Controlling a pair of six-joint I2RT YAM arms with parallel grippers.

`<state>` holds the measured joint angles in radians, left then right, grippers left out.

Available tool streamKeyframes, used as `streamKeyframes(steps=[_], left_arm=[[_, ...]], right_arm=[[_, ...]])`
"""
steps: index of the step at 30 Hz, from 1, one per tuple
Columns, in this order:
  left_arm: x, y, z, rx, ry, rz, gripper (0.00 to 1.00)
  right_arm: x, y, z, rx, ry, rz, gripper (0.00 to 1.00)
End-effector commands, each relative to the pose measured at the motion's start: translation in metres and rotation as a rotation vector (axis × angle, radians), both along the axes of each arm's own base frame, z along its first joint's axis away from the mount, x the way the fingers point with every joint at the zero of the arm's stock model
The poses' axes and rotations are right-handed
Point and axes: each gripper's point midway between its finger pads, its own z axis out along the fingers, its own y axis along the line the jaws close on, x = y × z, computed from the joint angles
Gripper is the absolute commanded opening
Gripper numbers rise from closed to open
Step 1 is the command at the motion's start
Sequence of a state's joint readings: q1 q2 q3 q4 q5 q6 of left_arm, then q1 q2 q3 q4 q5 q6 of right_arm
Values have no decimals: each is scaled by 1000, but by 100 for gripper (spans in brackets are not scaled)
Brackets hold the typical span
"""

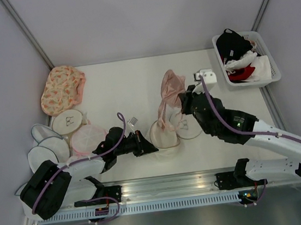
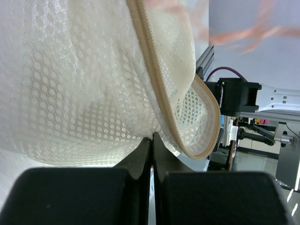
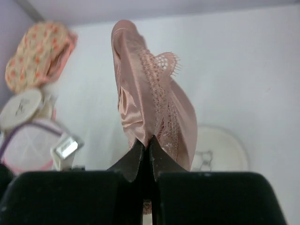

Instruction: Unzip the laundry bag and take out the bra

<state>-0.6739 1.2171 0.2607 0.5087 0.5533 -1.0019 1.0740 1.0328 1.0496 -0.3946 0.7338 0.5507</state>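
The cream-white mesh laundry bag (image 1: 167, 134) lies unzipped at the table's middle, its tan zipper edge (image 2: 161, 89) hanging open. My left gripper (image 1: 152, 145) is shut on the bag's mesh wall (image 2: 84, 93) at its near left side. My right gripper (image 1: 184, 102) is shut on the pink satin and lace bra (image 1: 169, 91), holding it lifted above and behind the bag. In the right wrist view the bra (image 3: 150, 103) stands up from the closed fingertips, and the bag's flat top with the black icon (image 3: 220, 150) lies behind.
A peach floral bag (image 1: 62, 87) and several white round pouches (image 1: 60, 137) sit at the left. A white basket (image 1: 271, 73) with dark, white and red garments stands at the far right. Grey walls enclose the table.
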Motion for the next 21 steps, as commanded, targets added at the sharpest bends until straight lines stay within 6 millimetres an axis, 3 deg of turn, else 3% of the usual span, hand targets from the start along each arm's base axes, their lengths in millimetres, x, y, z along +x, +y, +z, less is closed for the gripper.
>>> streamKeyframes(steps=[1,4,6,7,8,9,10,11,12,13,15,16,21], left_arm=[[0,-3,10,-30,-29,-13,2],[1,-3,12,-28,-34,-10,2],[2,-4,14,-29,-39,-13,2],[2,-3,13,-24,-37,-14,2],[3,-4,14,-24,-41,-15,2],[3,-4,15,-25,-42,-18,2],[3,-4,14,-17,-40,-20,2],[2,-4,15,-18,-40,-24,2],[3,-5,17,-20,-44,-26,2],[3,-5,17,-18,-43,-26,2],[3,-6,19,-21,-44,-30,2],[3,-6,20,-22,-45,-34,2],[2,-5,22,-8,-49,-42,2]], right_arm=[[34,-53,78,7,-170,-243,0],[73,-75,91,-8,-171,-325,0],[109,-106,94,-37,-170,-435,0],[126,-131,96,-42,-174,-510,0],[137,-140,107,-33,-193,-536,0],[157,-146,99,-44,-179,-563,0],[174,-173,101,-42,-174,-622,0],[194,-182,107,-27,-174,-655,0],[204,-198,107,-33,-164,-701,0],[213,-229,111,-32,-167,-779,0],[235,-256,121,-12,-179,-848,0],[237,-284,138,4,-214,-916,0],[271,-360,116,-30,-140,-1082,0]])
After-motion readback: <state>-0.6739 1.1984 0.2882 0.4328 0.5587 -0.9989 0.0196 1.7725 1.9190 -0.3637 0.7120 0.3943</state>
